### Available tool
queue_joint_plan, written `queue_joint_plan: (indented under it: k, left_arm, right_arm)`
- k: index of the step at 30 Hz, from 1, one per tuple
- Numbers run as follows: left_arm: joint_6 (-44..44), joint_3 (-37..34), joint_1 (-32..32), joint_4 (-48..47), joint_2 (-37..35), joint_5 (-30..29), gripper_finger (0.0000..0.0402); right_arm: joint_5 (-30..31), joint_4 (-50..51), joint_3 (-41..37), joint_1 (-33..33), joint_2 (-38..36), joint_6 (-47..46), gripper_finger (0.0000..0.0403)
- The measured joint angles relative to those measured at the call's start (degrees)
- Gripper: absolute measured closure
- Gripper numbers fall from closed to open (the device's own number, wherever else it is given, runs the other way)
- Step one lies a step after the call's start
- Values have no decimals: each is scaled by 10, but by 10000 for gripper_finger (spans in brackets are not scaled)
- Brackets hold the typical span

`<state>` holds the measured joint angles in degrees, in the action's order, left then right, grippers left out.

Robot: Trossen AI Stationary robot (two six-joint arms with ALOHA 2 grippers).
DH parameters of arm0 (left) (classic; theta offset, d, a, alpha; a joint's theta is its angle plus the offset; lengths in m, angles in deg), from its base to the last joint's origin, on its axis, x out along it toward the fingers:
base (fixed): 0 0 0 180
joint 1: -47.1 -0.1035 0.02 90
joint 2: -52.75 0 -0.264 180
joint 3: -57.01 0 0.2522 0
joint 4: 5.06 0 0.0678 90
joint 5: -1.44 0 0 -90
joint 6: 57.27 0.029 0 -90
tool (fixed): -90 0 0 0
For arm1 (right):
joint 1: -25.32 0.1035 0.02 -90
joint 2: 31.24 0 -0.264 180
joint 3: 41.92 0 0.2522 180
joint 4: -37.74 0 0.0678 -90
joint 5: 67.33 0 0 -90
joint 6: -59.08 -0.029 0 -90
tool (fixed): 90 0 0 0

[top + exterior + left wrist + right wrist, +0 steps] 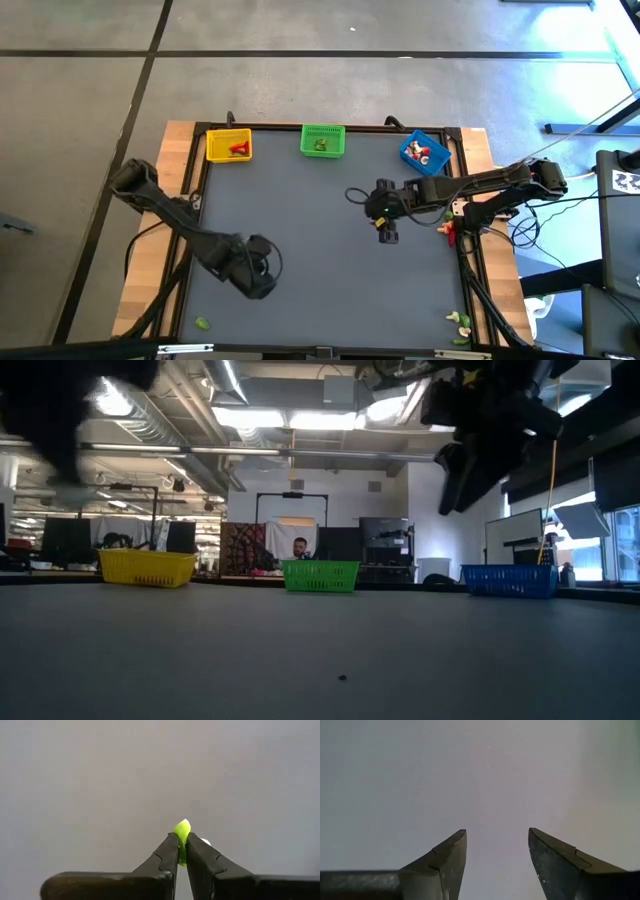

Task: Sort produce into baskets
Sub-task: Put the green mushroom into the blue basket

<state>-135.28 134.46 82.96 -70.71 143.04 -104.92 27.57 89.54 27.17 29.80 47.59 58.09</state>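
Green piece [182, 831] — between left claw [182, 851] tips

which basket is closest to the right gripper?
The blue basket, at the far right corner, just beyond the right gripper. The green basket and yellow basket sit farther left.

No lettering, label, brand, number or sign can be read anywhere in these views.
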Motion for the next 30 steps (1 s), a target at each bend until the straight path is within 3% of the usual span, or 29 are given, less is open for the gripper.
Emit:
queue_joint_plan:
  k: [7,12,18,30]
  left_arm:
    - [191,0,-51,139,-3,-170,377]
    - [356,0,-90,264,-2,-243,372]
    - [493,0,-128,373,-2,-268,371]
    - [630,0,-156,487,-2,-283,371]
  right_arm:
    - [0,-128,0,0,0,11,192]
    - [-2,-212,0,0,0,12,192]
    - [-41,-256,0,0,2,-31,192]
    - [-45,-359,0,0,8,-78,192]
